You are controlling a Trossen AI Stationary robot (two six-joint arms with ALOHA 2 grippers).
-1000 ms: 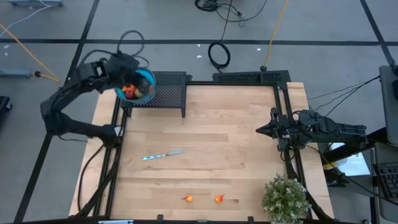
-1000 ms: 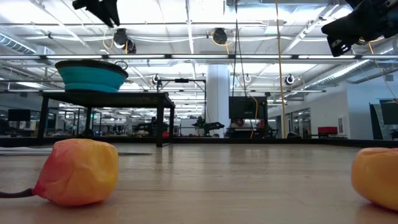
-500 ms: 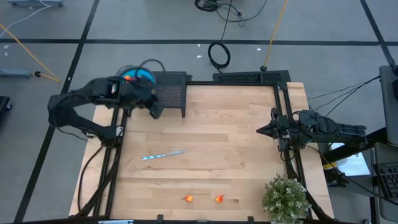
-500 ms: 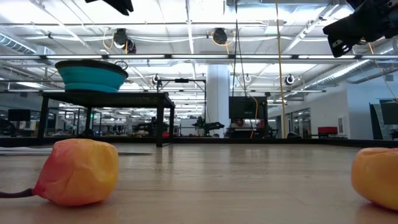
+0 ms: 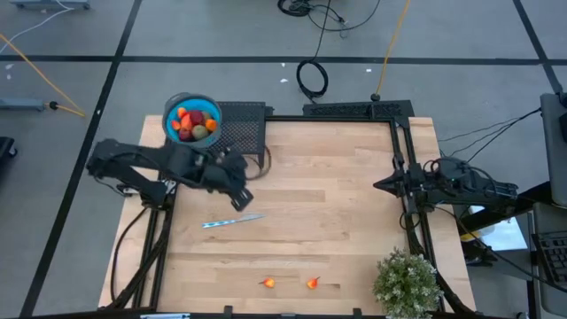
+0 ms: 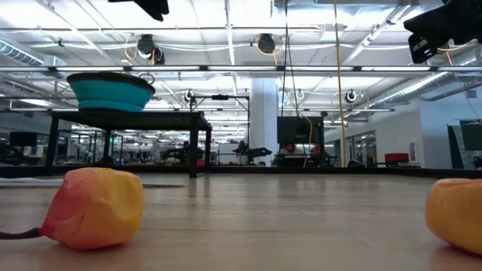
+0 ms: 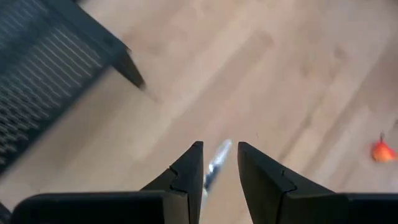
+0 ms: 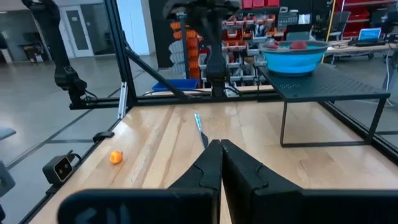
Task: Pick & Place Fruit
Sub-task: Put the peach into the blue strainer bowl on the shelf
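Two narrowly parted fingers on the left gripper (image 7: 219,163), holding nothing, hanging over bare wood just beyond the slim silver knife (image 5: 232,221), with the right gripper (image 8: 220,163) pressed together and parked at the table's right edge. Still loose: two small orange fruits (image 5: 268,283) (image 5: 312,283) near the front edge, well apart from the blue bowl (image 5: 191,123) of gathered pieces on the black rack (image 5: 243,131). Likely trouble: clipping the knife on the way down, or nudging a round fruit into rolling off the front edge because of so slim a gap.
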